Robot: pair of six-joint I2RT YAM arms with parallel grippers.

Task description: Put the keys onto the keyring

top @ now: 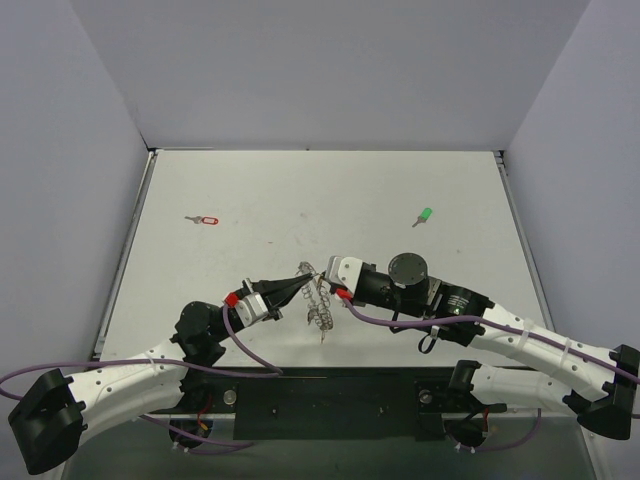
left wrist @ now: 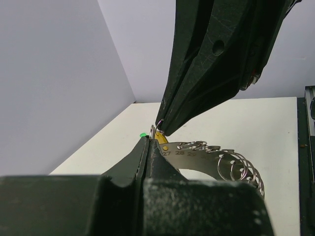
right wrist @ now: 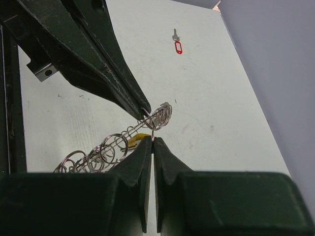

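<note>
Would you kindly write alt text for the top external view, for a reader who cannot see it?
Both arms meet mid-table, the left hand and right hand each pinched shut on the silver keyring between them. A red-headed key lies on the white table at far left and a green-headed key at far right, both apart from the ring.

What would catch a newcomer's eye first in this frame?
The left gripper and right gripper meet nose to nose over the middle of the table. Both are pinched shut on the keyring, whose wire loops dangle between them. Farther back, a red key lies at the left and a green key at the right, each alone.
</note>
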